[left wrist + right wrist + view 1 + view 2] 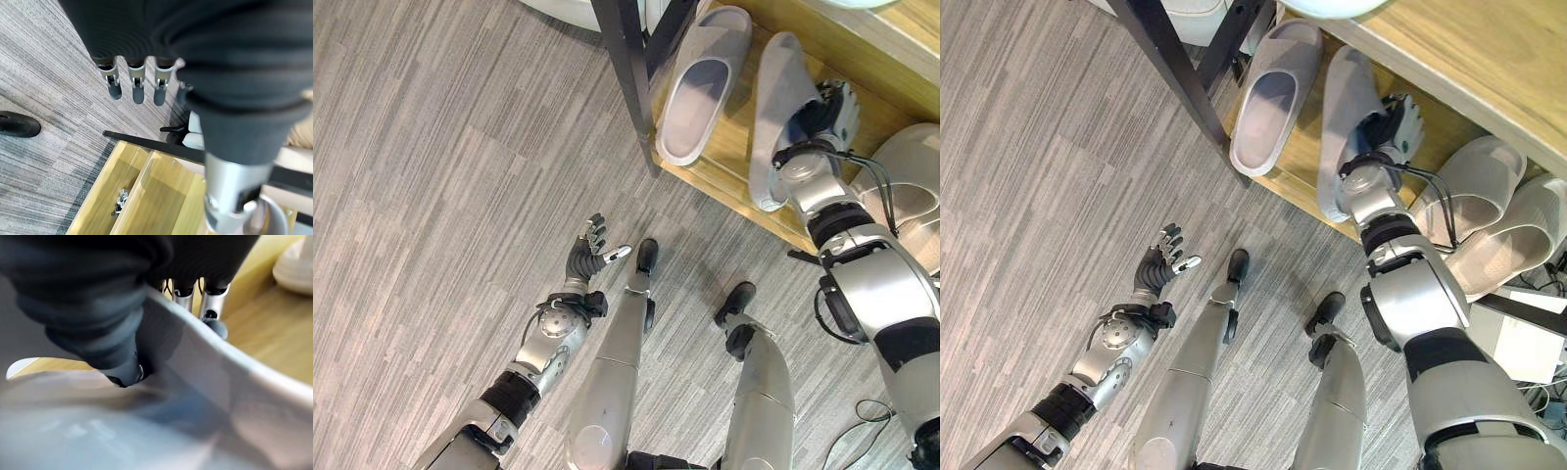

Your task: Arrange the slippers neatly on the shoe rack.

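**Slipper held on edge over the rack's bottom shelf**

Left eye view: the robot's right hand [830,110] grips a grey slipper [775,116] that stands tipped on its side on the shoe rack's wooden shelf [728,149], just beside a second grey slipper [703,82] lying flat, sole down, nearer the rack's black leg [628,73]. The held slipper's heel sits just inside the shelf's front edge; released like this, it would likely topple onto the shelf. The left hand [588,251] hangs over the grey floor [431,176], well clear of the rack, fingers loosely spread and holding nothing.

Right eye view: counted here, four slippers: the two on the shelf by the leg, plus two pale slippers [1489,215] overlapping farther along the rack from that leg. One rack, two hands.

Left wrist view: straight, empty fingers [137,85] point toward the floor in front of the rack.

Right wrist view: the thumb [120,360] presses inside the slipper's wall while fingertips [212,316] clamp its outer side. A pinch this near one edge could let the shoe twist and knock its neighbour askew.
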Tool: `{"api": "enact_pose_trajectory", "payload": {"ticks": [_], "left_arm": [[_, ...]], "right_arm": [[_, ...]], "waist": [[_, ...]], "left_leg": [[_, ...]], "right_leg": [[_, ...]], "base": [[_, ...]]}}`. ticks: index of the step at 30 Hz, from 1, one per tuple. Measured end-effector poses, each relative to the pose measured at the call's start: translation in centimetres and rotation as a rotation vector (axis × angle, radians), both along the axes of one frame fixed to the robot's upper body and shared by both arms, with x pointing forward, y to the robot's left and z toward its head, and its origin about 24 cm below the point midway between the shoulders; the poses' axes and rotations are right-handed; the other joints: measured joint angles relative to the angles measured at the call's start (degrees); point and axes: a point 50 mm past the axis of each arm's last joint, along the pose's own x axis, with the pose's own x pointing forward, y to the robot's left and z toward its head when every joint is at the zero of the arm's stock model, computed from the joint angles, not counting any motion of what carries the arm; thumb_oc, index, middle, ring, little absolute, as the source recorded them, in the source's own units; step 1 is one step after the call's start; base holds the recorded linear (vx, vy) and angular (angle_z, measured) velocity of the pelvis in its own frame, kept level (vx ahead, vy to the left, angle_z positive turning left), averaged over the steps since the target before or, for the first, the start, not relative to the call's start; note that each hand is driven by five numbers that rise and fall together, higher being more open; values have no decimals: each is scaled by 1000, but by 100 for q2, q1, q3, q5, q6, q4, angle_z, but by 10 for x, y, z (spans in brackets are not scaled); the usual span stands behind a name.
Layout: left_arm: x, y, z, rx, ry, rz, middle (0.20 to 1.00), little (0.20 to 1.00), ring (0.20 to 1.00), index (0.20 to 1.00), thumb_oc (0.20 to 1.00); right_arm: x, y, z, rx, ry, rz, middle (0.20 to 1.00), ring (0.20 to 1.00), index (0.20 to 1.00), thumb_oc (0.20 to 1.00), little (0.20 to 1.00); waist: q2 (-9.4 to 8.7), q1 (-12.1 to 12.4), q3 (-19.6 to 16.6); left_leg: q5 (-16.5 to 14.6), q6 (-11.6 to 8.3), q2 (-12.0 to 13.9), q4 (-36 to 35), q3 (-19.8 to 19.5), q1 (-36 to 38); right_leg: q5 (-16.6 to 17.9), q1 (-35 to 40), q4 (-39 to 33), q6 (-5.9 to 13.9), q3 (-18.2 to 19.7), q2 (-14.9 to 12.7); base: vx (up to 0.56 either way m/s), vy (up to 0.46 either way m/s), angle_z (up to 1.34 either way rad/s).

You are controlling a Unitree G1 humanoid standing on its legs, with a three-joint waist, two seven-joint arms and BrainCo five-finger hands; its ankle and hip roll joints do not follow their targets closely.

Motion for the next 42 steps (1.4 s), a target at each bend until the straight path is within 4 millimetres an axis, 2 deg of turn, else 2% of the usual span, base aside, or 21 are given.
{"api": "enact_pose_trajectory", "payload": {"ticks": [6,7,9,14,22,24,26,27,28,30,32,35,42], "left_arm": [[1,-1,1,3,-3,-10,1000,1000,1000,1000,1000],[1,0,1,3,-3,-11,1000,1000,1000,1000,1000],[1,-1,1,3,-4,-11,1000,1000,1000,1000,1000],[0,0,0,3,-2,-10,1000,1000,1000,1000,1000],[0,0,-1,2,2,-5,1000,1000,1000,1000,1000],[1,1,-3,4,13,6,1000,1000,1000,1000,1000],[0,1,-5,-3,20,13,1000,1000,1000,1000,1000],[-1,2,-8,-4,32,23,1000,1000,1000,1000,1000],[-1,2,-11,-6,46,32,1000,1000,1000,1000,1000],[-2,1,-16,3,69,18,1000,1000,1000,1000,1000],[-3,2,-18,0,76,10,1000,1000,1000,1000,1000],[-3,4,-19,-28,94,0,1000,1000,1000,1000,1000],[-9,5,-27,-18,136,-25,1000,1000,1000,1000,1000]], "right_arm": [[0,-2,1,-25,3,-7,200,200,200,200,200],[0,-1,1,-30,5,-5,1000,1000,1000,1000,1000],[1,1,-1,-39,25,8,1000,1000,1000,1000,1000],[5,20,-12,-63,78,68,1000,1000,1000,1000,1000],[7,29,-14,-22,75,105,1000,1000,1000,1000,1000],[8,45,-10,116,14,171,1000,1000,1000,1000,1000],[7,55,-19,173,-6,209,1000,1000,1000,1000,1000],[2,74,-28,397,-87,325,1000,1000,1000,1000,1000],[-2,95,-46,696,-148,413,1000,1000,1000,1000,1000],[3,86,-59,902,-135,417,1000,1000,1000,1000,1000],[5,76,-69,987,-104,393,1000,1000,1000,1000,1000],[7,60,-70,1084,-121,371,1000,1000,1000,1000,1000],[9,64,-67,1306,-176,417,1000,1000,1000,1000,1000]], "waist": [[-1,-11,1],[-1,-11,1],[-1,-13,1],[-1,-66,0],[-2,-178,0],[-2,-331,0],[-5,-405,0],[-32,-462,1],[-54,-507,0],[-90,-429,-21],[-107,-372,-86],[-120,-242,-96],[-22,-59,-174]], "left_leg": [[6,4,5,1,-4,3],[6,5,5,8,-2,4],[7,7,4,12,2,10],[17,8,11,-17,22,46],[17,12,13,-102,126,92],[4,52,11,-103,155,133],[-9,76,27,-108,149,223],[-20,87,51,-122,170,300],[-20,87,80,-215,234,423],[-43,44,114,-307,268,688],[-57,-2,123,-338,221,726],[21,-59,112,-468,182,802],[36,-86,117,-506,149,821]], "right_leg": [[24,2,-1,37,-6,4],[24,5,-2,36,-5,4],[27,10,0,32,2,3],[87,62,-107,15,8,20],[184,93,-272,42,74,28],[238,156,-357,81,95,41],[268,289,-475,89,86,79],[296,376,-555,87,97,110],[331,459,-616,82,108,137],[344,676,-662,131,104,146],[240,715,-662,110,91,143],[210,731,-608,102,77,145],[181,733,-583,35,52,145]], "base": [[0,0,0],[0,0,0],[0,0,0],[0,6,-1],[3,5,-4],[10,5,-8],[12,-5,-8],[19,-37,-15],[26,-72,-22],[17,-67,-10],[8,-57,6],[3,-47,7],[3,-11,2]]}}
